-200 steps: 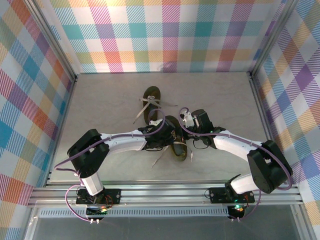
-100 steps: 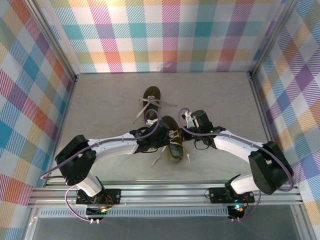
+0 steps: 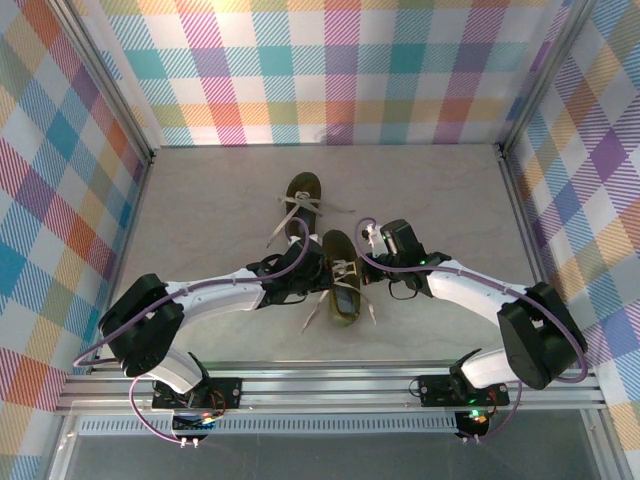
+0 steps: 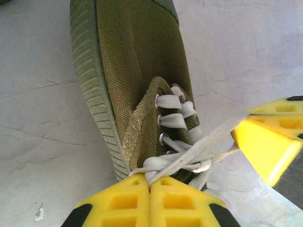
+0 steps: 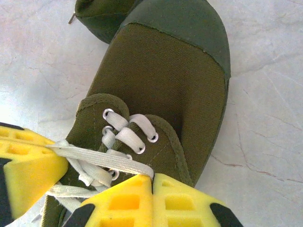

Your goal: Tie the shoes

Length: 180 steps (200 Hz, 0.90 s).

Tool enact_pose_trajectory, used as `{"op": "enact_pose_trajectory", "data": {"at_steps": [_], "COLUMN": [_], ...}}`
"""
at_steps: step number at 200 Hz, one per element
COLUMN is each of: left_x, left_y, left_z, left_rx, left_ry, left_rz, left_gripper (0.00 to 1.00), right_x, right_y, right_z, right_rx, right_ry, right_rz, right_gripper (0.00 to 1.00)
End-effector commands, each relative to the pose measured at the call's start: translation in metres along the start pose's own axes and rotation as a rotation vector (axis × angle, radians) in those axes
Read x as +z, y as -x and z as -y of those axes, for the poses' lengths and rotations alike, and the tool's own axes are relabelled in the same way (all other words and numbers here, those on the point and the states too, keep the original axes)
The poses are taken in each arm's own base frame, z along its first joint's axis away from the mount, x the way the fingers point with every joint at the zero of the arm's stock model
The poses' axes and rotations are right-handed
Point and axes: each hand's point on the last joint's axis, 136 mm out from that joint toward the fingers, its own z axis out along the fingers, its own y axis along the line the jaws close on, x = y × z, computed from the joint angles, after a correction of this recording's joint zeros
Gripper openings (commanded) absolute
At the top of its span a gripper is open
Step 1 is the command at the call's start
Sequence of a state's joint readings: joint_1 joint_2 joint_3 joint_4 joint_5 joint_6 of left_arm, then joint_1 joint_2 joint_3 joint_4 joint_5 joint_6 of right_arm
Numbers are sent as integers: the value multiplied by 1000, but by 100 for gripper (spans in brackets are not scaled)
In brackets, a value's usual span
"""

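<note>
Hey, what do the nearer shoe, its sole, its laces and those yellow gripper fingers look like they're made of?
Shoe: matte olive canvas, the weave visible.
Sole: likely rubber, with a ribbed moulded edge.
Laces: flat woven textile, pale grey, perhaps cotton.
Gripper fingers: matte yellow plastic with moulded pockets; possibly printed, hard to say.
</note>
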<state>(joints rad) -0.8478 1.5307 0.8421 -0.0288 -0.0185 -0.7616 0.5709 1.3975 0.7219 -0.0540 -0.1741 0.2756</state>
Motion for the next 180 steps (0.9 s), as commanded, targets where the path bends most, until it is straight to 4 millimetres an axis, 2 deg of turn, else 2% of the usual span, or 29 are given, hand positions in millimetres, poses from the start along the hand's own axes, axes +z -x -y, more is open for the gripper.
{"op": "enact_pose_trajectory", "data": {"at_steps": [1, 55, 104, 119, 136, 180], "left_x": [2, 7, 8, 7, 4, 5], "left_y": [6, 4, 4, 5, 6, 7], "left_z": [-5, -7, -6, -7, -8, -8], "left_rx": [-4, -18, -24, -26, -29, -29], "left_ry": [27, 37, 34, 39, 43, 47], "left_rz": [5, -11, -13, -8, 1, 1], "left_gripper": [7, 12, 13, 18, 20, 18], "right_x": [-6, -6, -6, -6, -5, -4], "right_y": [12, 11, 10, 9, 9, 8], "right_z": [-8, -9, -9, -9, -9, -9], "right_rx": [-25, -22, -21, -22, -21, -20], "right_ry": [25, 33, 37, 37, 38, 40], "right_rz": [31, 28, 27, 25, 25, 23], "right_gripper": [0, 0, 0, 0, 0, 0]}}
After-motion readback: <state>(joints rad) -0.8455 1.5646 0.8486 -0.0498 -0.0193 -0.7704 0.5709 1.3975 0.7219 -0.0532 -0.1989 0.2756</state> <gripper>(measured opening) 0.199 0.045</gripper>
